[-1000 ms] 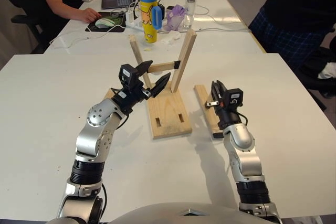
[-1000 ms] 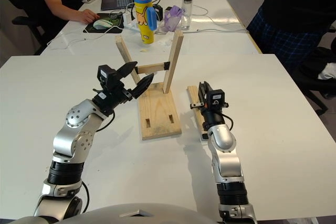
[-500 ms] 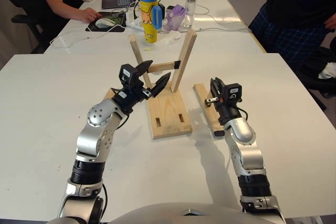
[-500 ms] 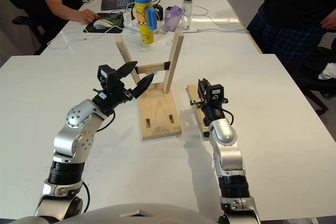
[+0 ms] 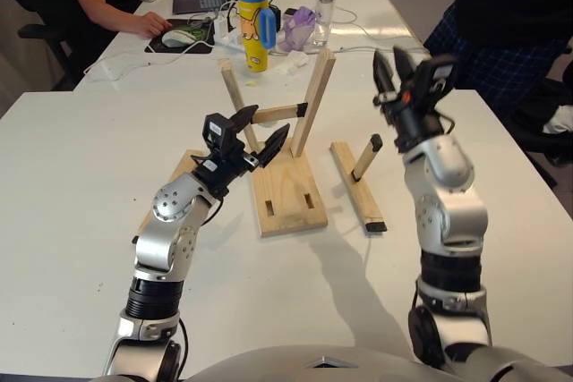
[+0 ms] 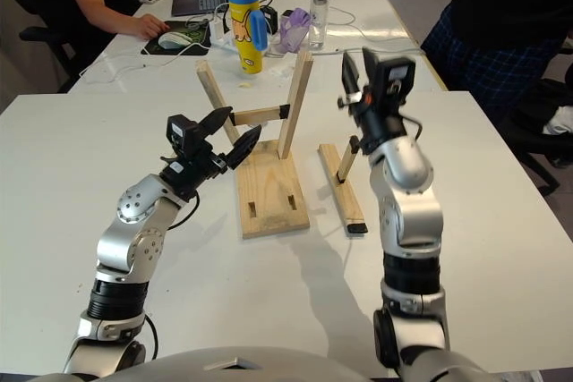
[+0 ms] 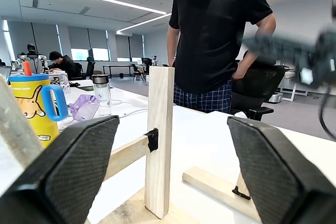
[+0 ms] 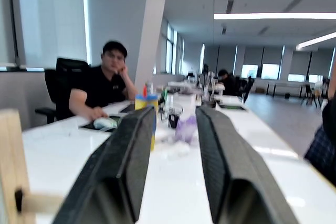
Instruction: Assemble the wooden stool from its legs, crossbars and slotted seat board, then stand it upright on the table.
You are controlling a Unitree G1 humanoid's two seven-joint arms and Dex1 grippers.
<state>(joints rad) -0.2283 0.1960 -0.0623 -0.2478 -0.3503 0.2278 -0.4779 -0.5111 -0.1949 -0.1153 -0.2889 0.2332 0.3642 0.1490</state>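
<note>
Up off the loose leg (image 5: 356,187) have come the right jaws, now hanging high above it with a narrow gap, holding nothing. On the surface (image 5: 81,176) the seat board (image 5: 288,194) lies flat, two legs (image 5: 313,100) standing in its far slots, joined by a crossbar (image 5: 276,114). Just this side of the crossbar the left jaws, unmoved, gape wide and empty. Right of the board lies the loose leg, its stub (image 5: 364,157) tilted up

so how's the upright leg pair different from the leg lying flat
The upright leg pair stands on the seat board; the flat leg lies on the table. The pair is joined by a crossbar; the flat leg carries one short bar poking up. Both are pale wood.
</note>
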